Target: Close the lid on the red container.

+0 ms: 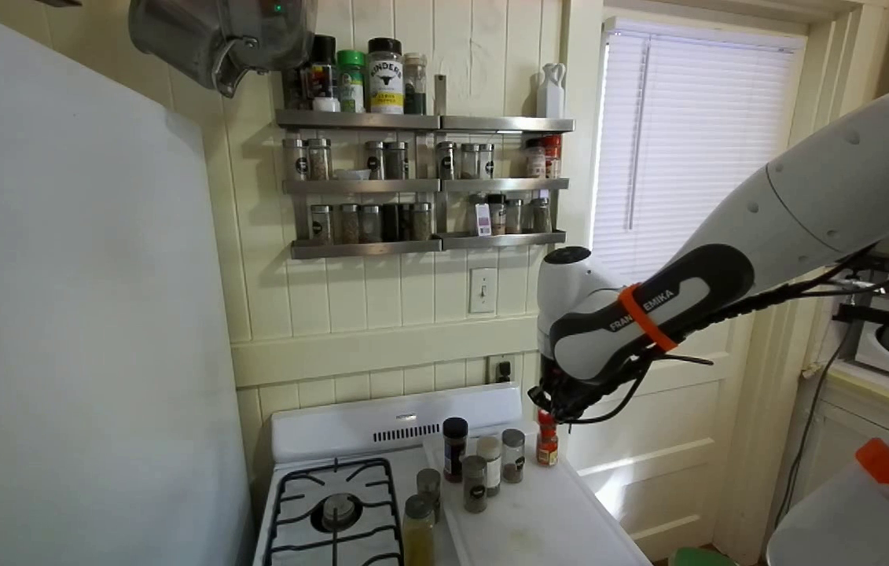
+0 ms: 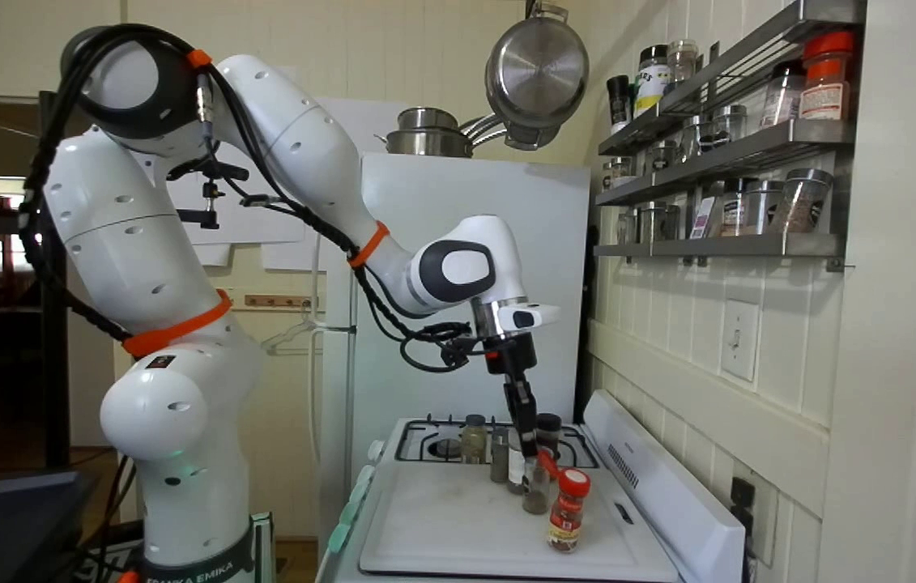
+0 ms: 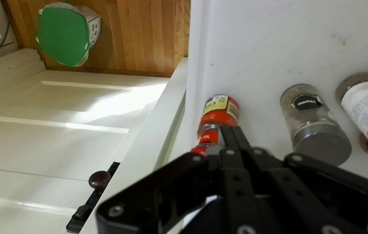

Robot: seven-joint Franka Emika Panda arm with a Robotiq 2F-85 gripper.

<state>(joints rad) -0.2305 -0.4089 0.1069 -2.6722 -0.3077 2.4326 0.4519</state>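
The red container is a clear jar with a red label and red cap. It stands upright on the white stovetop cover; it also shows in an exterior view and the wrist view. Its red flap lid sticks up and out from the cap towards the gripper. My gripper is shut with nothing between its fingers. Its fingertips are beside the raised flap; whether they touch it I cannot tell. In the wrist view the shut fingertips cover part of the jar's upper side, and most of the cap is hidden.
A thyme bottle with a grey cap stands close to the jar. Several other spice bottles stand farther along the white cover. The stove's back panel rises beside them. Spice shelves hang on the wall above.
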